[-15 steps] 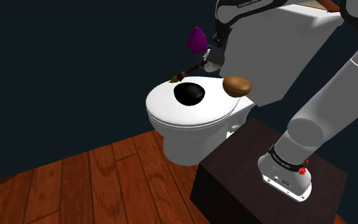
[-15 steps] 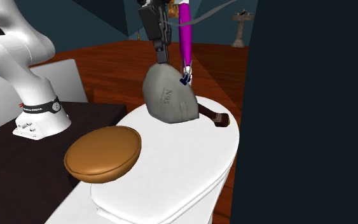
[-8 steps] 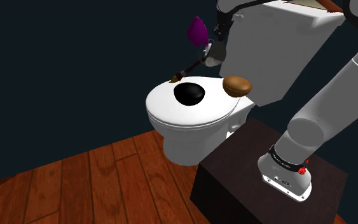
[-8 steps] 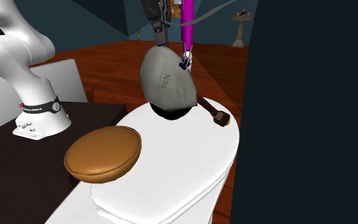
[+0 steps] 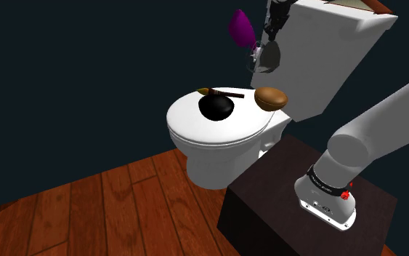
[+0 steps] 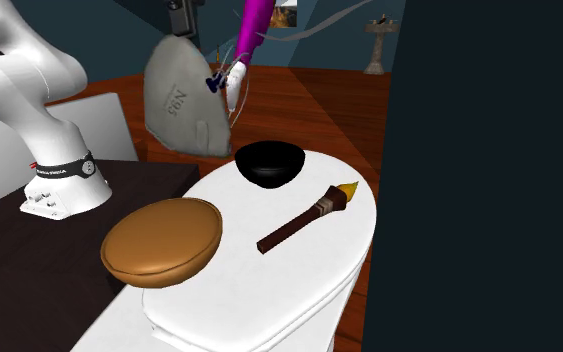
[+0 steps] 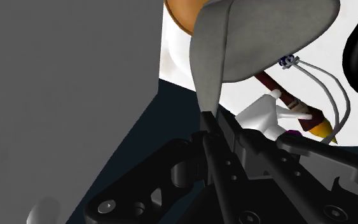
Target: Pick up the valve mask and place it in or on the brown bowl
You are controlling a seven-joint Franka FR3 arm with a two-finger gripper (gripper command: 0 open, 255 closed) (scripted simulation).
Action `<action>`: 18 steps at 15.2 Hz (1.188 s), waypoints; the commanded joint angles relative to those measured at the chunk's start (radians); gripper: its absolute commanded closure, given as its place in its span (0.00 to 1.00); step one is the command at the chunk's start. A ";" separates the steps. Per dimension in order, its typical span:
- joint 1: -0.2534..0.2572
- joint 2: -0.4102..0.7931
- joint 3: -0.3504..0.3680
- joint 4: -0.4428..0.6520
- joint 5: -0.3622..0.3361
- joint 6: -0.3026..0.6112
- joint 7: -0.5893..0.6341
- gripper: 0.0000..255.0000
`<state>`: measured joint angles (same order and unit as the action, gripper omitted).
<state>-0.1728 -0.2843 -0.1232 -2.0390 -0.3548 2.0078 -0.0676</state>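
Count so far: one grey valve mask (image 6: 179, 100), pinched by its edge in my claw (image 7: 209, 121), up in the air over the toilet lid (image 6: 269, 290). On it: one brown bowl (image 6: 161, 240), one black bowl (image 6: 269, 162), one paintbrush (image 6: 304, 220).

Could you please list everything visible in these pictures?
Grey dome-shaped valve mask: one, grey, in the air, clasped at its rim.
Purple tapered piece: one, purple, beside the mask.
Brown round bowl: one, brown, on the toilet lid.
Black round bowl: one, black, on the lid.
Brown-handled paintbrush: one, brown, yellow-tipped, on the lid.
White toilet: one, white, on the wooden floor.
Dark box stand: one, dark, beside the toilet.
White Franka arm: one, white, on the stand.
Black two-finger gripper: one, black, shut on the mask.
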 commanded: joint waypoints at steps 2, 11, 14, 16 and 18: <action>-0.016 -0.085 -0.025 -0.037 -0.002 -0.033 -0.053 1.00; -0.051 -0.246 -0.082 -0.119 -0.023 -0.082 -0.152 1.00; -0.054 -0.251 -0.086 -0.163 -0.030 -0.045 -0.142 1.00; -0.055 -0.254 -0.088 -0.191 -0.035 -0.020 -0.135 1.00; -0.057 -0.256 -0.091 -0.219 -0.040 0.005 -0.127 1.00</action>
<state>-0.2294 -0.5415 -0.2133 -2.2453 -0.3924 1.9986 -0.1998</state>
